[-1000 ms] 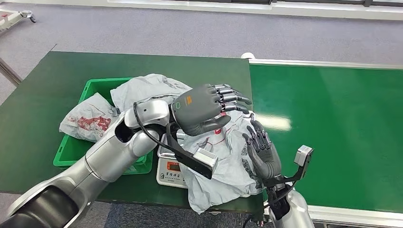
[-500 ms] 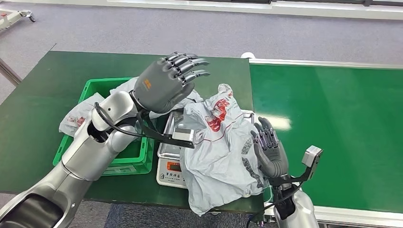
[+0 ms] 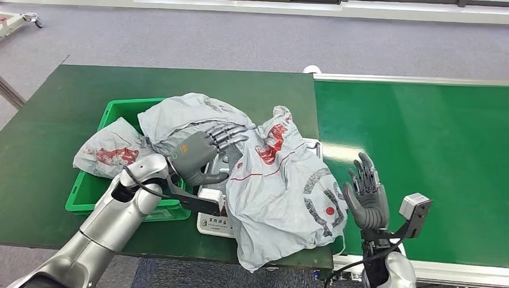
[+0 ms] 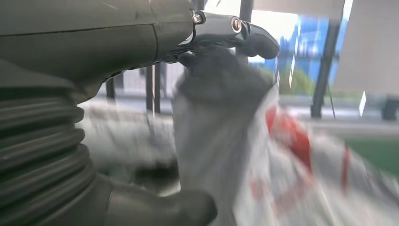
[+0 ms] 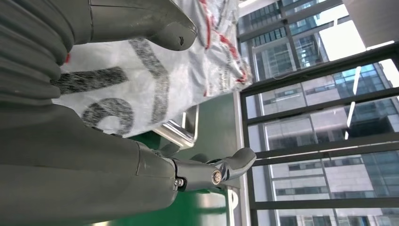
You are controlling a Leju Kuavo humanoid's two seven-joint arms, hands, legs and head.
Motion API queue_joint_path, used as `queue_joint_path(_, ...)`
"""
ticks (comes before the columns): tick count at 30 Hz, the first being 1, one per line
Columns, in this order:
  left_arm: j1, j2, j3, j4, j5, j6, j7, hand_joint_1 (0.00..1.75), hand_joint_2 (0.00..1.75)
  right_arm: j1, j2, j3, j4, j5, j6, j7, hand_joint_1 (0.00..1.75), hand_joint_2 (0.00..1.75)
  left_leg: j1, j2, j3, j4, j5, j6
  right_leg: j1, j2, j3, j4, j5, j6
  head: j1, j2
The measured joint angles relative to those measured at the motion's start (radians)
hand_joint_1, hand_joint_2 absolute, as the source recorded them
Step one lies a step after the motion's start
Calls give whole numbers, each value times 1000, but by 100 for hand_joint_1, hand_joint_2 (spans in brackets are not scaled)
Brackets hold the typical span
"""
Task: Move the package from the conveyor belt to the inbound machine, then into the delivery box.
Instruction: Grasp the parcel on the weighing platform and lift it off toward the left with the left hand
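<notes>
Left hand (image 3: 201,155) lowered, right hand (image 3: 366,195) spread

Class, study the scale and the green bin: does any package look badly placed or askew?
Yes. The grey package on the scale sprawls well past its tray and droops over the table's front edge. In the green bin, another bag hangs over the rim. The left hand is at the package; the right hand is open beside it.

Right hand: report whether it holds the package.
Open, holding nothing. The right hand stands with fingers spread beside the grey package draped over the scale, apart from it.
</notes>
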Motion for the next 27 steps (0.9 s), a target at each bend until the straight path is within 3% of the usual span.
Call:
queue_joint_path(6, -39, -1, -66, 107, 62, -195, -34, 0, 175, -35, -3, 1, -12, -23, 4, 25, 0, 175, 0, 1, 0, 0, 0, 0, 0, 1, -1, 0, 0, 0, 0, 0)
queue_joint_path(12, -199, -9, -210, 259, 60, -352, -64, 0, 175, -81, -22, 26, -38, -50, -10, 56, 0, 175, 0, 1, 0, 0, 2, 0, 1, 1, -1, 0, 1, 0, 0, 0)
queue_joint_path(17, -299, -29, -322, 343, 76, -409, -72, 0, 175, -112, -47, 47, -38, -77, -22, 57, 0, 175, 0, 1, 0, 0, 2, 1, 0, 1, 0, 0, 2, 0, 0, 0)
queue_joint_path(21, -339, -26, -409, 375, 99, -406, -76, 175, 175, -127, -66, 69, -28, -96, -24, 41, 0, 175, 0, 1, -1, 0, 2, 1, 0, 1, 0, 0, 2, 0, 0, 0)
queue_joint_path(27, -373, -5, -489, 376, 181, -355, -65, 175, 175, -152, -77, 98, 10, -107, -31, 24, 0, 175, 0, 0, -1, 0, 2, 0, 1, 1, 0, 0, 2, 0, 0, 0)
